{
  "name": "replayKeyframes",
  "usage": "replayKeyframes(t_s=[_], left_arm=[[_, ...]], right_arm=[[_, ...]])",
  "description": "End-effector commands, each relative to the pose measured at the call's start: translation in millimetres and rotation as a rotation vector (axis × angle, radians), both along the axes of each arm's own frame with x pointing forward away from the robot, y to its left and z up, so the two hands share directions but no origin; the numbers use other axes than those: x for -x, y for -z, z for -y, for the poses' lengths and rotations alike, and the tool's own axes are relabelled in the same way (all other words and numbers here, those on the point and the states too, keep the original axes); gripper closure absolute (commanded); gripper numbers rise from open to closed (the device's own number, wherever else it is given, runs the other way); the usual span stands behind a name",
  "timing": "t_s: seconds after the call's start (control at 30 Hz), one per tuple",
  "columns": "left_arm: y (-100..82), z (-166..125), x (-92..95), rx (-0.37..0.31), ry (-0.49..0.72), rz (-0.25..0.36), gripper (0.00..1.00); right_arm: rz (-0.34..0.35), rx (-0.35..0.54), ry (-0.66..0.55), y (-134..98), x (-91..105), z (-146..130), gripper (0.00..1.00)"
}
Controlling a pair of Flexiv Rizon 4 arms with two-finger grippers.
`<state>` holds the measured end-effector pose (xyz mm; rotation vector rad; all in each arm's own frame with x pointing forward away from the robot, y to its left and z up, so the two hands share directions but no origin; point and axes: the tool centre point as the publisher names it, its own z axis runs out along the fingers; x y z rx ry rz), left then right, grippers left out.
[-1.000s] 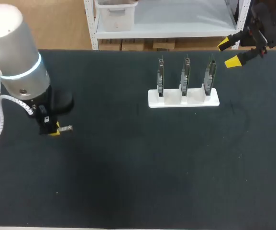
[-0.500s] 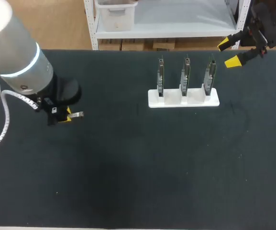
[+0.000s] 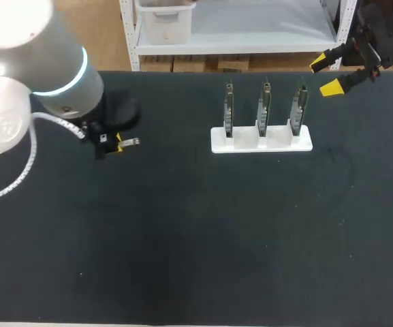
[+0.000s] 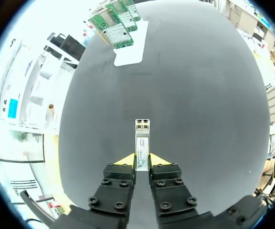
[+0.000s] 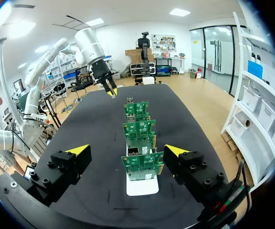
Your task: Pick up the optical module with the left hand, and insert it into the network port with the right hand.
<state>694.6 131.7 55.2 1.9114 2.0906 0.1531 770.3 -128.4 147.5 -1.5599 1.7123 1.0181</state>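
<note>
Left claw (image 4: 142, 160) grips the optical module (image 4: 142, 138) over the table (image 3: 182, 238) — right claw (image 5: 127, 150) gapes wide.

A robotics lab: robot arms (image 3: 53, 82) over a black table (image 3: 196, 238) holding upright circuit boards (image 3: 265, 109)

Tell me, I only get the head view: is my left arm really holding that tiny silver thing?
Observer: Yes. The left wrist view shows the optical module pinched between the left end effector's yellow tips, sticking out ahead.
Operator: And what are those three thin things on the white stand?
Observer: In the right wrist view they are green circuit boards, standing in a row on the white stand.
</note>
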Motion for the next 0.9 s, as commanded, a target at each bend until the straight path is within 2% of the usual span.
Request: replayKeyframes(t_s=[0.03,0.9], left_arm=[[5.9,11.1,-12.5,-0.013,-0.013,-0.019,1.00],[6.3,13.2,-12.7,-0.007,-0.021,-0.011,1.00]], right_arm=[[0.004,0.001,0.004,-0.3,2.1,-0.4,0.00],[0.004,0.001,0.004,-0.3,2.1,-0.4,0.00]])
